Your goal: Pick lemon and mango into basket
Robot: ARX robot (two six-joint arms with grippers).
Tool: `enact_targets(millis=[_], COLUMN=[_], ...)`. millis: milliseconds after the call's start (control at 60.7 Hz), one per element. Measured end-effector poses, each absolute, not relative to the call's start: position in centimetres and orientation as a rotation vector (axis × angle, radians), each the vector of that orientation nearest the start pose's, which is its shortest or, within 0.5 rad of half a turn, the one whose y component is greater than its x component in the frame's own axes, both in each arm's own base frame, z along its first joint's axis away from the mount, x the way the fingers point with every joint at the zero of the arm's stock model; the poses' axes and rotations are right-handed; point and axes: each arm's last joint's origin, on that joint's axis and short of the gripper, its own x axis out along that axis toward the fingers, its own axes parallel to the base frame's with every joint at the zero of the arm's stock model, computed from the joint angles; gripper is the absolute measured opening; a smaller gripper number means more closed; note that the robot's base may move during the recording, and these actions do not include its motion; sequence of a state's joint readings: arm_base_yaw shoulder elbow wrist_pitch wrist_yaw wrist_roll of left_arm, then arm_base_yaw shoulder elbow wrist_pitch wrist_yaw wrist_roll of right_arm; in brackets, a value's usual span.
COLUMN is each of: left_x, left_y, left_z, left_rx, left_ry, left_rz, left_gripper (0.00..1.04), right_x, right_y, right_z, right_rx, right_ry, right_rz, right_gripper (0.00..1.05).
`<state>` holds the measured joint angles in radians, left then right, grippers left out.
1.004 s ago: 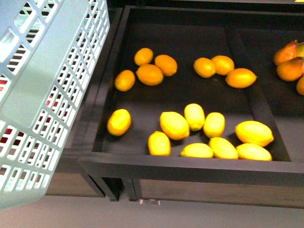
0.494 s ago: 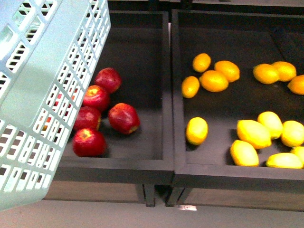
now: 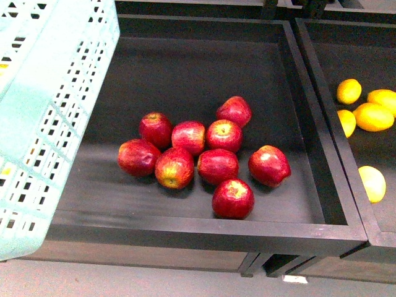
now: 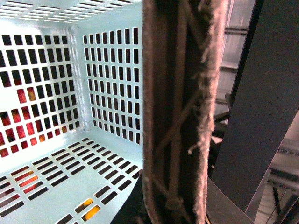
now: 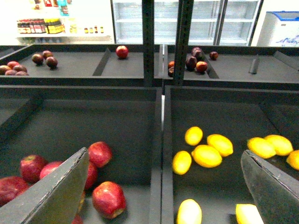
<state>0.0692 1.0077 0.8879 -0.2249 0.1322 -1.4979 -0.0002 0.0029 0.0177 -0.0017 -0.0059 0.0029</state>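
**dan_b:** So what are the grippers up to here?

**mo_fixit:** Right gripper (image 5: 163, 153) is spread wide with nothing in it. It's facing the divider (image 5: 163, 196) between two compartments of the table (image 3: 185, 226). Left gripper (image 4: 187, 154) has the brown handle (image 4: 173, 93) running straight through it. It looks clamped on to me, though I can't see both fingers. The basket (image 3: 55, 111) hangs tilted at 9 o'clock in the front view, and the bit of floor I can see has no fruit on it.

**dan_b:** And the fruit?

**mo_fixit:** Lemons (image 3: 373, 116) are way out at 3 o'clock, one compartment over. Dead centre is nine red apples (image 3: 217, 166) bunched up. Can't pick out a mango anywhere.

**dan_b:** What goes wrong from here?

**mo_fixit:** Biggest worry imo is that the body camera is squared up on the apples. The open gripper also looks about as near to them as to the lemons, so it could come down on the wrong fruit. The lemons lie close together too, so wide jaws might shove a neighbour and send it rolling. And that handle looks frayed, with the basket tilted, so a slip or a knock on the table rim wouldn't shock me.
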Motion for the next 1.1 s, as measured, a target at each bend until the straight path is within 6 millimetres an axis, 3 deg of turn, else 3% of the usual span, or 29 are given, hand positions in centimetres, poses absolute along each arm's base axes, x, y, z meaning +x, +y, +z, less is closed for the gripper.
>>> enact_targets(millis=[132,198,296,445,626,774,922,1103], left_x=[22.0,22.7,24.1,27.1,30.7,32.9,33.6,33.0], left_y=[0.9,0.2,-1.2,-3.0,-6.5,-10.8,-14.9,-19.1], left_z=[32.4,32.4,32.1,31.9,32.0,31.6,31.5,32.1], left_rx=[-1.498,-1.253,-0.93,-0.691,-0.615,-0.582,-0.588,-0.618], left_ry=[0.398,0.569,0.595,0.568,0.598,0.669,0.751,0.794], left_rz=[0.166,0.032,-0.101,-0.141,-0.239,-0.349,-0.436,-0.517], left_gripper=[0.06,0.06,0.06,0.06,0.06,0.06,0.06,0.06], right_x=[9.7,9.7,9.7,9.7,9.7,9.7,9.7,9.7], right_y=[0.0,0.0,0.0,0.0,0.0,0.0,0.0,0.0], right_z=[16.9,16.9,16.9,16.9,16.9,16.9,16.9,16.9], right_rx=[0.003,0.003,0.003,0.003,0.003,0.003,0.003,0.003], right_ry=[-0.013,-0.013,-0.013,-0.013,-0.013,-0.013,-0.013,-0.013], right_rz=[0.003,0.002,0.002,0.0,0.0,0.0,0.0,0.0], right_gripper=[0.96,0.96,0.96,0.96,0.96,0.96,0.96,0.96])
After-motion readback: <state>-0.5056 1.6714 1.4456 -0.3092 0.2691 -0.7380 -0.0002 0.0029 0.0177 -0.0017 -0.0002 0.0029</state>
